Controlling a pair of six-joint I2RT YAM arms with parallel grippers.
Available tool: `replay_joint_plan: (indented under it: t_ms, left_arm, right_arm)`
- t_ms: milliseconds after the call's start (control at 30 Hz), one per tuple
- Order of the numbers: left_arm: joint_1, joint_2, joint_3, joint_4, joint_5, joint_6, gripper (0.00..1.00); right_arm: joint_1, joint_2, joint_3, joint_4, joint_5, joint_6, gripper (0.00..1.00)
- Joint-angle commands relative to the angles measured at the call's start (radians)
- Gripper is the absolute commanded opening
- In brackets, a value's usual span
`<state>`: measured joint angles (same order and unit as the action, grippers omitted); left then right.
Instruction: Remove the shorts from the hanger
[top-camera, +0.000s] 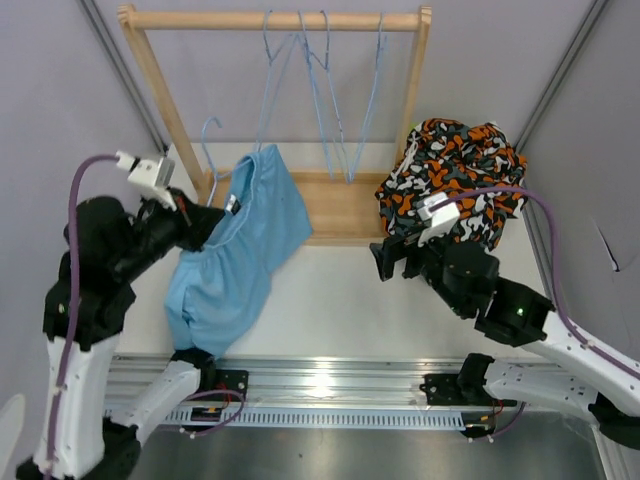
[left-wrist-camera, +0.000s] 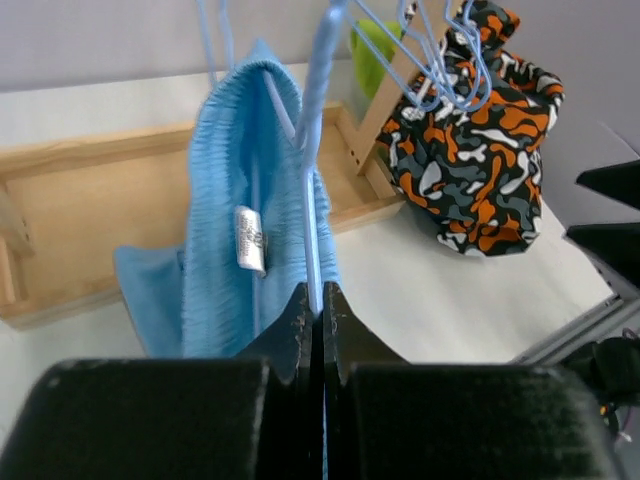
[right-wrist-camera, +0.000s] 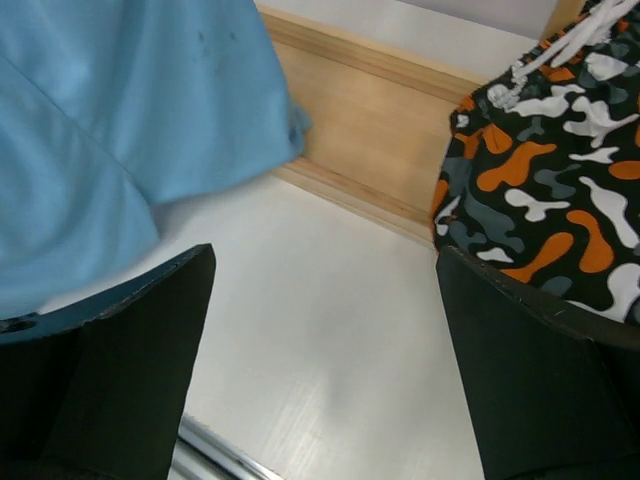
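Observation:
The light blue shorts (top-camera: 235, 250) hang on a light blue hanger (top-camera: 210, 140) off the rack, at the left of the table. My left gripper (top-camera: 205, 222) is shut on the hanger's wire (left-wrist-camera: 312, 215) beside the waistband (left-wrist-camera: 240, 180). The camouflage shorts (top-camera: 455, 180) lie in a heap at the right; they also show in the left wrist view (left-wrist-camera: 480, 150) and the right wrist view (right-wrist-camera: 560, 160). A bit of lime green fabric (left-wrist-camera: 372, 55) shows behind the rack post. My right gripper (top-camera: 393, 262) is open and empty above the table, between both pairs. Navy and yellow shorts are out of view.
A wooden rack (top-camera: 275, 20) stands at the back with several empty light blue hangers (top-camera: 330, 90) on its top bar and a wooden base (top-camera: 340, 205) on the table. A metal rail (top-camera: 320, 385) runs along the near edge.

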<state>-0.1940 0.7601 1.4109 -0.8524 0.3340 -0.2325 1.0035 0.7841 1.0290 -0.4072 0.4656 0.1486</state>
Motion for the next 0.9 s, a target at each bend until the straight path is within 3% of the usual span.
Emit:
replay_joint_plan:
  t_ms: [0,33,133,167,333,433,467,533,700,867]
  left_arm:
    - [-0.181,0.137,0.208,-0.034,-0.284,0.16,0.0]
    - [-0.309,0.177,0.276,-0.063,-0.513,0.186,0.0]
    - [-0.471,0.297,0.339,-0.102,-0.777,0.268,0.0]
    - [-0.542,0.31,0.341,-0.099,-0.803,0.274,0.0]
    - [-0.688,0.289,0.394,-0.158,-0.759,0.2,0.0]
    - [-0.697,0.275,0.48,-0.236,-0.627,0.164,0.0]
    - [-0.697,0.277,0.529,-0.3,-0.509,0.159,0.0]
    - [-0.714,0.254,0.559,-0.335,-0.399,0.137,0.0]
    - [-0.728,0.177,0.468,-0.26,-0.048,0.116,0.0]
    - [-0.801,0.191,0.399,-0.252,0.039,0.111,0.0]
  right_arm:
    - [0.09,0.021,0.039,0.045,0.287,-0.098,0.99]
    - [0.096,0.021,0.031,0.059,0.313,-0.113,1.0]
    - [0.098,0.011,0.022,0.071,0.324,-0.118,1.0]
    - [0.098,0.004,0.011,0.079,0.323,-0.122,1.0]
    - [0.099,-0.054,-0.021,0.093,0.282,-0.139,0.99]
    - [0.099,-0.091,-0.032,0.088,0.262,-0.144,1.0]
    - [0.098,-0.103,-0.035,0.09,0.26,-0.146,1.0]
    - [0.098,-0.108,-0.038,0.1,0.246,-0.178,1.0]
    - [0.098,-0.088,-0.046,0.14,0.226,-0.184,1.0]
    - [0.099,-0.069,-0.043,0.182,0.151,-0.185,0.99]
